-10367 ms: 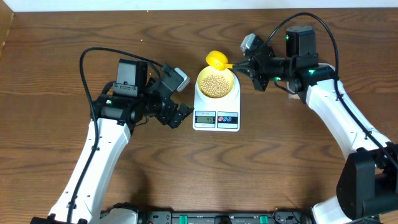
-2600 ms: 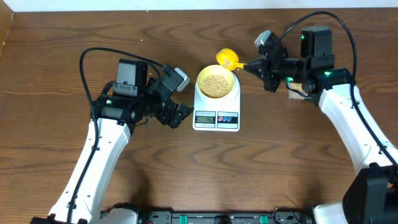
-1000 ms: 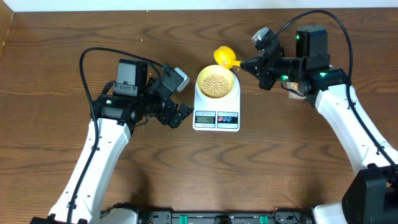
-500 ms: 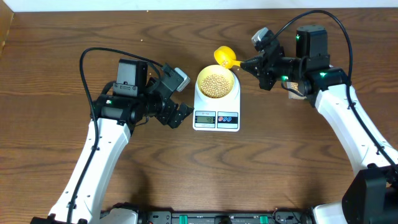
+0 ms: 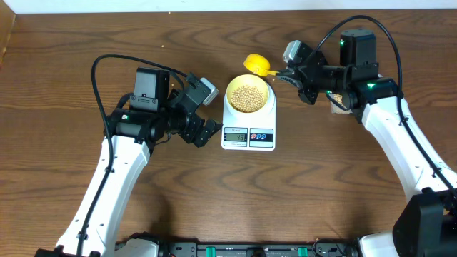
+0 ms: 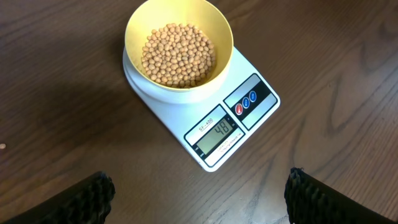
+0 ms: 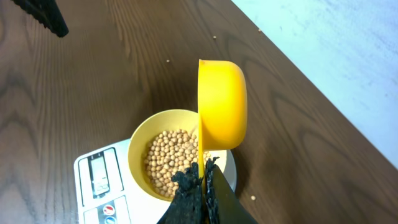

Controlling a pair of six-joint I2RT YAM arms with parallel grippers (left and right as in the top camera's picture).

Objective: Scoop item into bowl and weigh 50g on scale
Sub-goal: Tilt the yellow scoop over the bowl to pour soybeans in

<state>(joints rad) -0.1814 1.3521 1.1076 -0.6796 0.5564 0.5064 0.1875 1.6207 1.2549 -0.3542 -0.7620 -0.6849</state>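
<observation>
A pale-yellow bowl [image 5: 248, 94] full of tan beans [image 5: 248, 97] stands on the white scale [image 5: 248, 133]; its display is lit. The left wrist view shows the bowl [image 6: 179, 46], the beans [image 6: 178, 55] and the scale [image 6: 227, 134] too. My right gripper [image 5: 290, 73] is shut on the handle of a yellow scoop [image 5: 256, 64], held tipped on its side just behind the bowl's far rim. In the right wrist view the scoop [image 7: 222, 106] hangs over the bowl [image 7: 140, 146]. My left gripper [image 5: 205, 128] is open and empty, left of the scale.
A loose bean [image 7: 253, 197] lies on the wood beside the scale. A container with beans [image 5: 341, 102] sits mostly hidden behind my right arm. The table's far edge meets a white surface [image 7: 336, 50].
My right gripper has rolled the scoop onto its side and shifted it slightly left, near the bowl's far rim. The left arm has not moved.
</observation>
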